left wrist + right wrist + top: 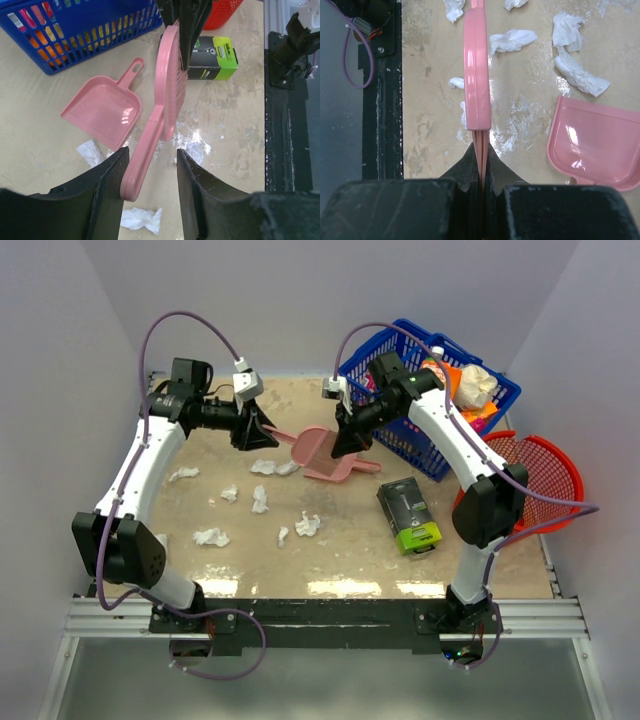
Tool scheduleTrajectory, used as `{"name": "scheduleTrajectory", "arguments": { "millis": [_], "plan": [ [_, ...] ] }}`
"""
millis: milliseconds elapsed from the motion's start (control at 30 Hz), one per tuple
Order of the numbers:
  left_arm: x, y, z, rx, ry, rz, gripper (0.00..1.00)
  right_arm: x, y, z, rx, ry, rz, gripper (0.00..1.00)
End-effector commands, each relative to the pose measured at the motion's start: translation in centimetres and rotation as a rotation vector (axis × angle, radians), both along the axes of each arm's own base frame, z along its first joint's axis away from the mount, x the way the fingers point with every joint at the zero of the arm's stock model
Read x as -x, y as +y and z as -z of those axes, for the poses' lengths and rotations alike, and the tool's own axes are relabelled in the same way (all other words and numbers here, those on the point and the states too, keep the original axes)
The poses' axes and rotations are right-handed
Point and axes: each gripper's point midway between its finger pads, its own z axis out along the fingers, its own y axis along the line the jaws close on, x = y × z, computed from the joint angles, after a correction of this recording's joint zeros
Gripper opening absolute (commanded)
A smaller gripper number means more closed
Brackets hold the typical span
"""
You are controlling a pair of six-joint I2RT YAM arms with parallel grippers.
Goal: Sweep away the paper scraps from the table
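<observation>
Several white paper scraps [210, 537] lie over the left and middle of the beige table [340, 565]; more scraps [512, 40] show under the brush. A pink brush [170, 75] hangs level above the table. My right gripper [482, 150] is shut on its bristle end. The brush handle [145, 155] reaches between the fingers of my left gripper [152, 170], which stands open; the handle rests against the left finger, with a gap to the right one. A pink dustpan [102, 111] lies flat on the table beside the brush.
A blue basket [440, 400] with goods stands at the back right, a red basket [535, 475] at the right edge. A green and black box [408, 515] lies right of centre. The black front rail [320, 615] bounds the near side.
</observation>
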Motion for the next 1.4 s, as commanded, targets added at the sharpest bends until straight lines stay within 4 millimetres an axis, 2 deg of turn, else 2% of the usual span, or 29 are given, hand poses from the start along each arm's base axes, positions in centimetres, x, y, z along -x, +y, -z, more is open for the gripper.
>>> {"name": "scheduleTrajectory", "arguments": {
  "millis": [0,467,700,900,1100,1133,1167,1233,1267,1300,1367],
  "plan": [
    [0.7,-1.0,-1.3,0.086,0.023,0.048,0.46,-0.1,0.8,-2.3,-0.060,-0.040,-0.014,0.00],
    [0.9,-1.9,-1.8,0.171,0.120,0.069,0.38,0.1,1.6,-3.2,-0.114,0.001,-0.011,0.00],
    [0.9,-2.2,-1.7,0.197,0.158,0.082,0.25,0.1,1.8,-3.2,-0.120,0.009,-0.010,0.00],
    [1.1,-2.4,-1.6,0.214,0.192,0.101,0.17,-0.1,1.9,-3.0,-0.116,0.017,-0.003,0.00],
    [1.3,-2.5,-1.6,0.227,0.211,0.117,0.17,-0.2,2.0,-2.6,-0.112,0.027,0.004,0.00],
    [1.4,-2.5,-1.6,0.229,0.214,0.119,0.16,-0.2,2.0,-2.5,-0.108,0.031,0.005,0.00],
    [1.4,-2.5,-1.5,0.230,0.216,0.120,0.08,-0.2,2.1,-2.4,-0.107,0.030,0.007,0.00],
    [1.6,-2.5,-1.4,0.228,0.222,0.121,0.00,-0.3,2.0,-2.0,-0.093,0.042,0.020,0.00],
    [1.7,-2.5,-1.3,0.226,0.224,0.121,0.00,-0.6,2.0,-1.8,-0.088,0.039,0.031,0.02],
    [1.6,-2.4,-1.1,0.215,0.215,0.113,0.00,-0.7,2.0,-1.7,-0.083,0.047,0.040,0.19],
    [1.6,-2.1,-0.6,0.191,0.227,0.089,0.00,-1.4,1.5,-1.5,-0.048,0.023,0.082,0.35]
  ]
}}
